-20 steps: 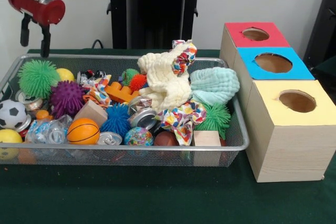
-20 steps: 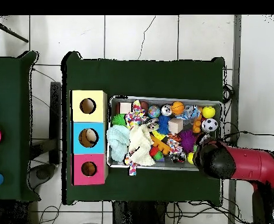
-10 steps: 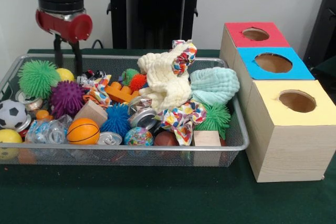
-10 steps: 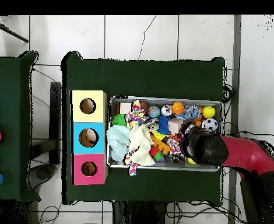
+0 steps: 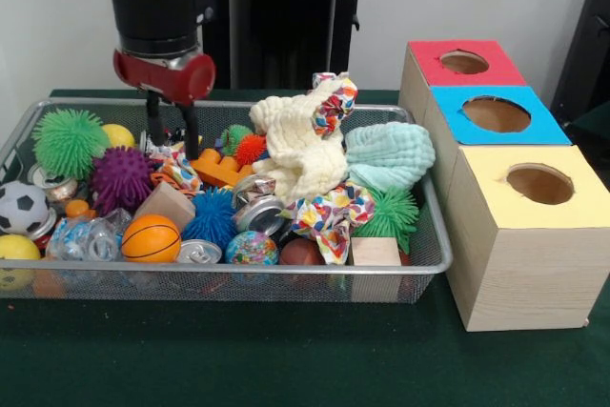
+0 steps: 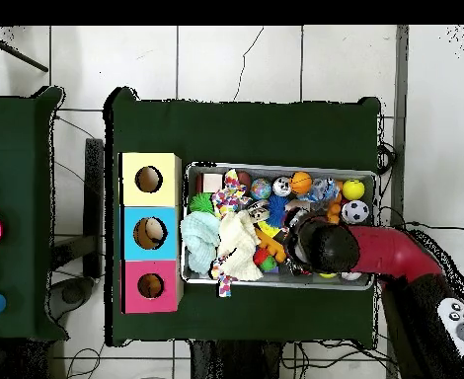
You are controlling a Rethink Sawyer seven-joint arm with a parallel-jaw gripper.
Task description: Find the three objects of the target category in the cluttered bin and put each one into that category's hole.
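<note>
Wire mesh forms the bin (image 5: 286, 283), which is heaped with soft, hard and spiky things. The gripper (image 5: 170, 123) is seen over the left-centre part of the heap, its two dark prongs spread with a gap between them and nothing pinched; they point down beside a patterned cloth scrap (image 5: 176, 164) and an orange block (image 5: 217, 171). The target category is not named, so the wanted things cannot be singled out; all candidates lie in the bin, none in a hole. Three boxes stand right of the bin on the green tabletop (image 5: 286, 359), topped red (image 5: 462, 62), blue (image 5: 496, 113) and yellow (image 5: 538, 183), each with a round hole.

A risk is judged likely: the jaws could catch loose cloth with the intended thing, since the cream cloth (image 5: 300, 145) drapes over neighbours. Round smooth balls such as the orange ball (image 5: 151, 237) may roll from a pinch; the spiky rubber purple ball (image 5: 122, 178) would yield and slip. Shiny cans (image 5: 259, 212) might be dented.
</note>
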